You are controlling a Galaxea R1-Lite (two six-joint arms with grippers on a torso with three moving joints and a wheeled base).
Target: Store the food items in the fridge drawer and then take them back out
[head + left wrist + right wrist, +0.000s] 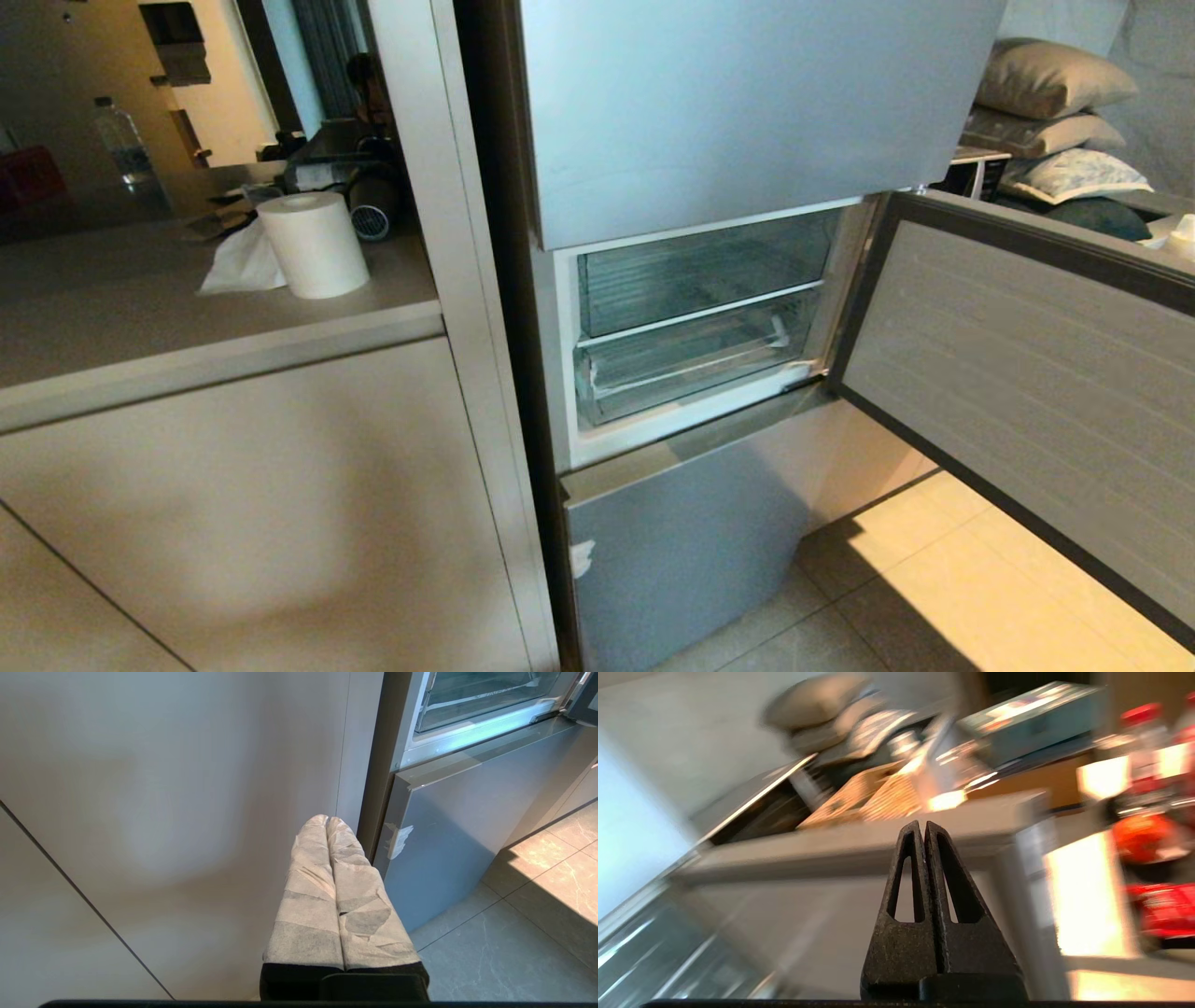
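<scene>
The fridge (pixel 728 121) stands with its middle door (pixel 1018 373) swung wide; inside, the fridge drawer (pixel 691 369) sits pushed in, up and right of the left gripper (pixel 327 820), whose wrapped fingers press together. The right gripper (pixel 923 825), also closed and empty, points away from the drawer.

left gripper (pixel 327 820): pale taped fingers, black base | right gripper (pixel 923 826): black, slotted fingers

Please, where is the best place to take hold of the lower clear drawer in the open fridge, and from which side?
Probably the clear front lip of the lower drawer, near its middle, approached straight from the front. The fridge door stands swung open to the right, and only that front edge faces out; the sides sit within the fridge walls.
</scene>
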